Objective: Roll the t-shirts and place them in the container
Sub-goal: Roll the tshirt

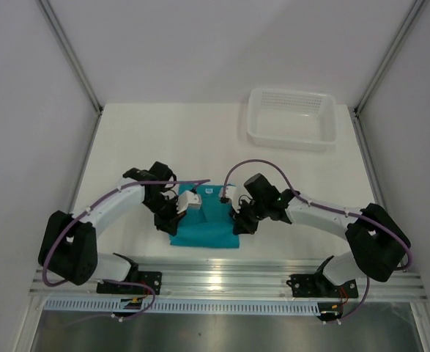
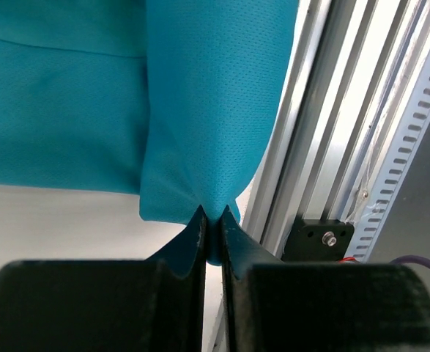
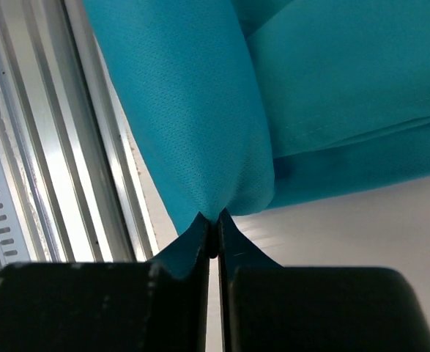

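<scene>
The t-shirt (image 1: 204, 233) is plain teal, its weave finely pinholed, with a small white label (image 1: 208, 190). The basket (image 1: 291, 139) is white, patterned with a grid of little holes. The table (image 1: 163, 139) is white, the arms (image 1: 116, 205) white with black joints, their cables (image 1: 255, 163) purple, the rail (image 1: 229, 279) silver.

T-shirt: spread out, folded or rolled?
Folded: the t-shirt lies as a compact rectangle, no roll visible; left tool and right tool each pinch a fold of it.
</scene>
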